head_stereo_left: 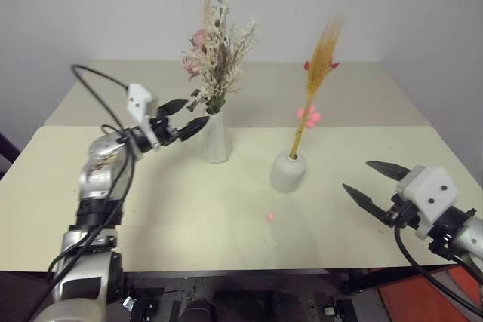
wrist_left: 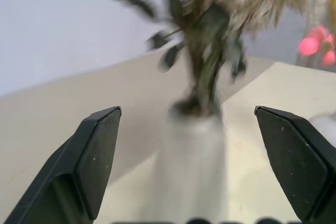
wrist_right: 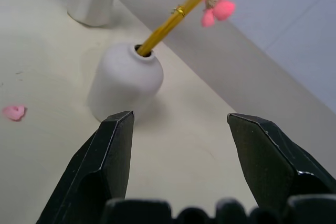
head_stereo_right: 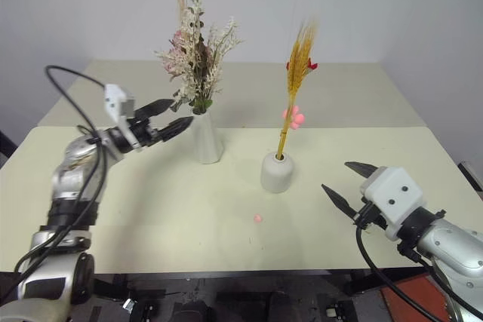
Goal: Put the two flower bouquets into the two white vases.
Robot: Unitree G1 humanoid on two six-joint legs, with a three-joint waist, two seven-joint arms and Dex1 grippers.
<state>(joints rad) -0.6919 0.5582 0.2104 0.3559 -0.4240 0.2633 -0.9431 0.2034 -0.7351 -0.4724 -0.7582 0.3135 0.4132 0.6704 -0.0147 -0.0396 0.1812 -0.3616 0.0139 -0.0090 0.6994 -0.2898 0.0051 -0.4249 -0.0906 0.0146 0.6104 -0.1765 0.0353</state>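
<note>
Pale counter [head_stereo_left: 151, 224] is backed by a white wall [head_stereo_left: 90, 13]. Bushy bunch [head_stereo_left: 217, 58] is cut off above. Left gripper [head_stereo_left: 185, 116] and right gripper [head_stereo_left: 375, 181] are spread wide, empty.

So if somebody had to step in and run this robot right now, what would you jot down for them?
Left gripper: open, holding nothing, just beside the tall vase, level with the stems at its mouth.
Right gripper: open, holding nothing, above the table, to the right of the squat vase.
Bushy bouquet: standing in the tall vase.
Golden wheat bunch: standing in the squat vase, leaning a little.
Done: both bouquets are in both vases.
Left: likely only to draw the arms back without knocking the vases. A loose pink petal lies on the table in front of the squat vase; not part of the job.
</note>
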